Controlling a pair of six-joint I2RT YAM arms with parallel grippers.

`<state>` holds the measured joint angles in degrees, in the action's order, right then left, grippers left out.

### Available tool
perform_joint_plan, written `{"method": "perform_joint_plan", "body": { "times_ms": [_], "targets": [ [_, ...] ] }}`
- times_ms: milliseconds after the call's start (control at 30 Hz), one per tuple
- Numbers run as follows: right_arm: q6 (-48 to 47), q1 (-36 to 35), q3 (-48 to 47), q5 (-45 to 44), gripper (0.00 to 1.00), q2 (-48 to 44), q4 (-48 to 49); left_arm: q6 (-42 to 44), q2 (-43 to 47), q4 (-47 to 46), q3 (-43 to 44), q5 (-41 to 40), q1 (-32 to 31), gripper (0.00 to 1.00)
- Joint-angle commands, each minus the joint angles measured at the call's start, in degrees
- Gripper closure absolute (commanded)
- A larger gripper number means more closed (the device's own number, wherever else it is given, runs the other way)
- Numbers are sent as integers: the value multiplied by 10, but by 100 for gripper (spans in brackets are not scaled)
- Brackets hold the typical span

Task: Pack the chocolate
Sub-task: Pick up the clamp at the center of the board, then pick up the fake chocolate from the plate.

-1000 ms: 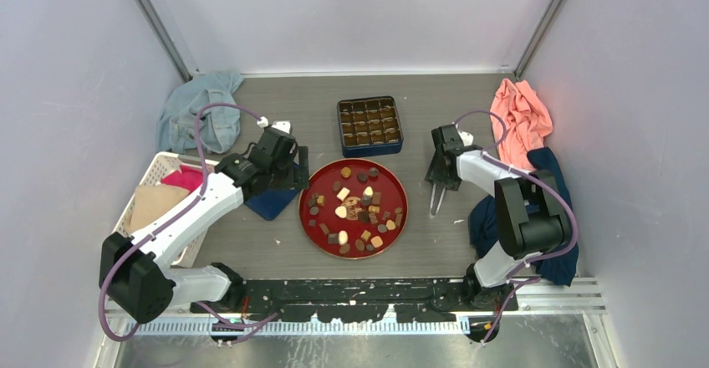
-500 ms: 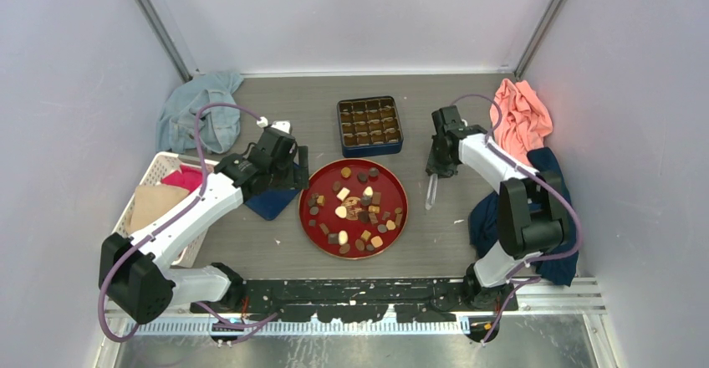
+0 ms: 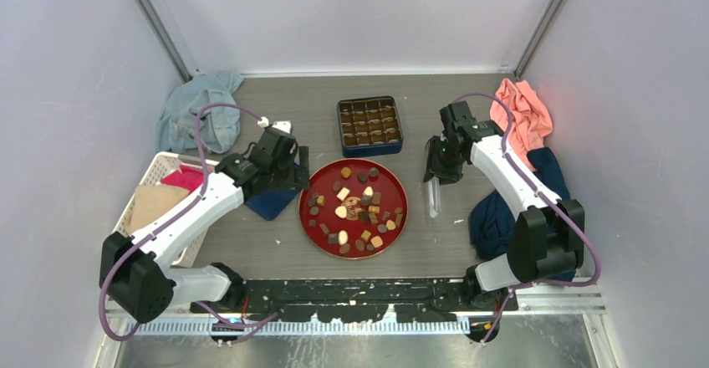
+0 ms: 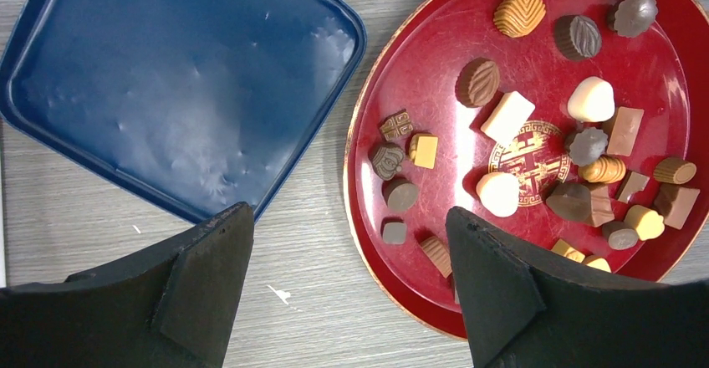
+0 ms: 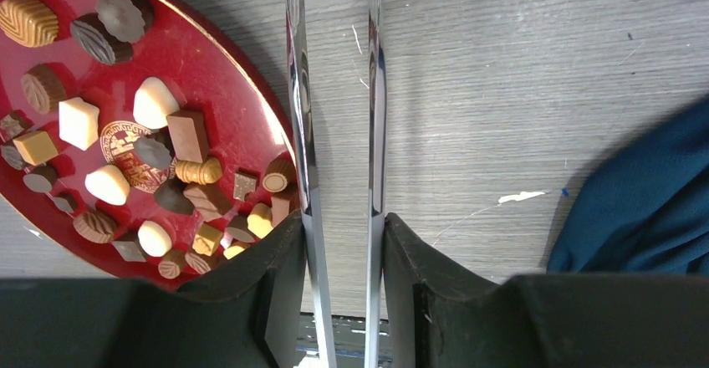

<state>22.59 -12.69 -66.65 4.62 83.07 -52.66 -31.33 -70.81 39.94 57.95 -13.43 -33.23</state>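
Grey table [image 3: 435, 242]; compartment tin [image 3: 369, 125] overhead only

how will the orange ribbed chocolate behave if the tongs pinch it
The orange ribbed chocolate looks small, so probably light. Its ridges may give the shiny tongs some bite, though its domed top could slip. It lies flat, so likely won't roll.

Plate [image 4: 535, 67]: red, gold rim, gold round emblem [image 4: 529, 152]. Chocolate [image 4: 507, 118]: dark brown, tan, orange-brown, cream-white; some ribbed. Lid [image 4: 167, 84], left: navy blue. Table [image 5: 502, 92]: grey wood grain. Tongs [image 5: 374, 134]: mirror silver. Far-left cloth [image 3: 201, 109]: light blue. Far-right cloth [image 3: 522, 113]: salmon pink.
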Motion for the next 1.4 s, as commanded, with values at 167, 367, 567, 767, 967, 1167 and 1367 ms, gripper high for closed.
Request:
{"method": "perform_joint_plan", "body": {
  "times_ms": [167,367,567,767,967,1167,1367],
  "targets": [
    [-23,-18,-32,12,57,-11,-36,-2,5,-23,15,-1,4,15],
    [-43,-100,-62,-2,54,2,-80,-4,3,-28,10,0,3,15],
    [-49,-180,-84,-28,54,46,-94,-7,3,-28,9,-1,4,15],
    [-70,-218,-100,-44,52,95,-101,-6,19,-21,0,-16,3,14],
    [-81,-234,-115,-70,53,115,-92,-5,28,-19,-5,-21,4,14],
    [-86,-240,-124,-72,53,136,-86,-3,31,-15,-4,-25,4,14],
    [-87,-245,-122,-74,69,150,-78,-3,37,-11,-8,-30,4,14]
  ]
}}
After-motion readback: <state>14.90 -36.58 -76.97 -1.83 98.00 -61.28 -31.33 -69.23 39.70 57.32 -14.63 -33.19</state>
